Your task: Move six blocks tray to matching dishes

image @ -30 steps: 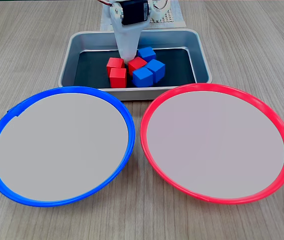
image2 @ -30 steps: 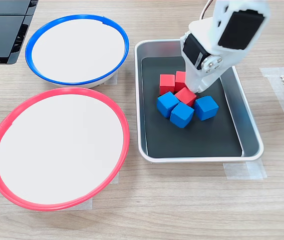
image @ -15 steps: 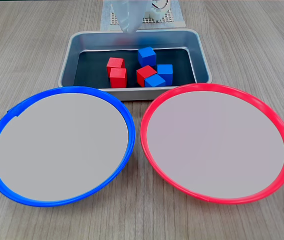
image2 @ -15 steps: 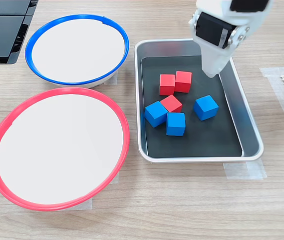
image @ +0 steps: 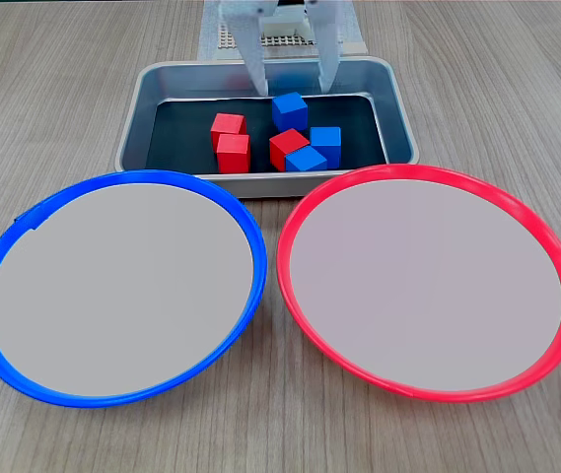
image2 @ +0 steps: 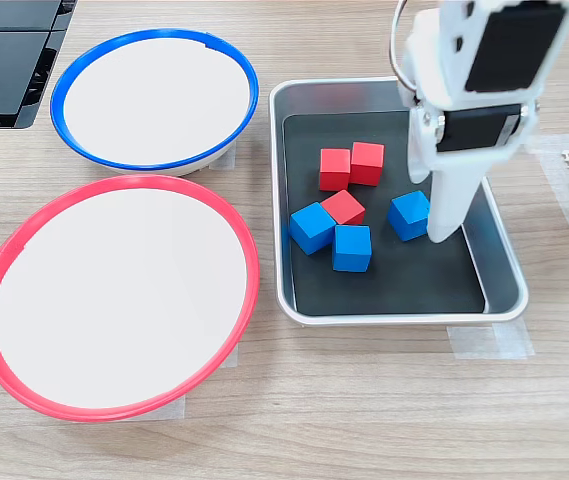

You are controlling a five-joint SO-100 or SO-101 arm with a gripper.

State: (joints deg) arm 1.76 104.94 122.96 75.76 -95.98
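Starting at the left of a fixed view, the blue-rimmed dish (image: pixel 122 177) and then the red-rimmed dish (image: pixel 428 172) both lie bare, so none of the six blocks has left the tray (image: pixel 132 118) behind them. In that tray, left to right, sit two red blocks (image: pixel 229 141) touching each other, a third red block (image: pixel 287 147) pressed against two blue blocks (image: pixel 317 148), and a lone blue block (image: pixel 289 107) standing apart toward the back. The gripper (image: pixel 291 87) hangs over that lone block with its two fingers spread wide, holding nothing; the other fixed view puts one finger (image2: pixel 448 205) just beside the block on its outer side. This looks like the approach to a first pick, and the free-standing blue cube is the sensible target. To do it well, the jaws should straddle the cube squarely across two flat faces, drop until the fingertips are well down its sides, then close gently, since a glossy cube may squirt out of an off-centre pinch. Lifting straight up clears the tray's raised rim before heading to the blue-rimmed dish.
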